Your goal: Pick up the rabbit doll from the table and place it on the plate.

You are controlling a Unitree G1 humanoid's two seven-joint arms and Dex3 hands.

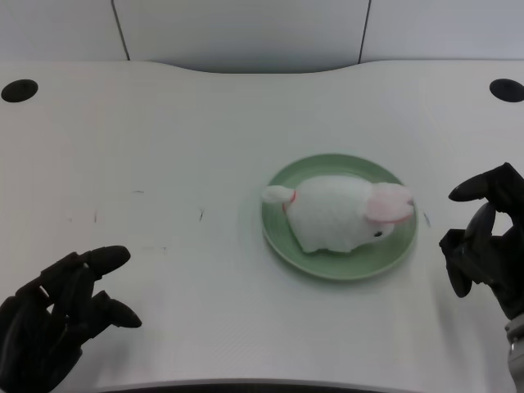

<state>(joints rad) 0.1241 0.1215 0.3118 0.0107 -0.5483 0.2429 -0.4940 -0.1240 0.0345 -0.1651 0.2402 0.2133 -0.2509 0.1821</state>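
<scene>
Already, the white plush rabbit doll [342, 213] is lying on the round green plate [282, 237]; the black left hand [51, 315] is hovering empty near the table's [164, 147] front-left corner, fingers apart, the task apparently complete.

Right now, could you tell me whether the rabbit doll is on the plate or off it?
On it: the rabbit doll lies within the green plate, rim showing around it.

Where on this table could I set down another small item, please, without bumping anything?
The widest bare patch lies between the left hand and the green plate. Another runs behind the plate toward the table's far edge. It is tight on the right, where the right hand sits close to the plate holding the rabbit doll.
</scene>
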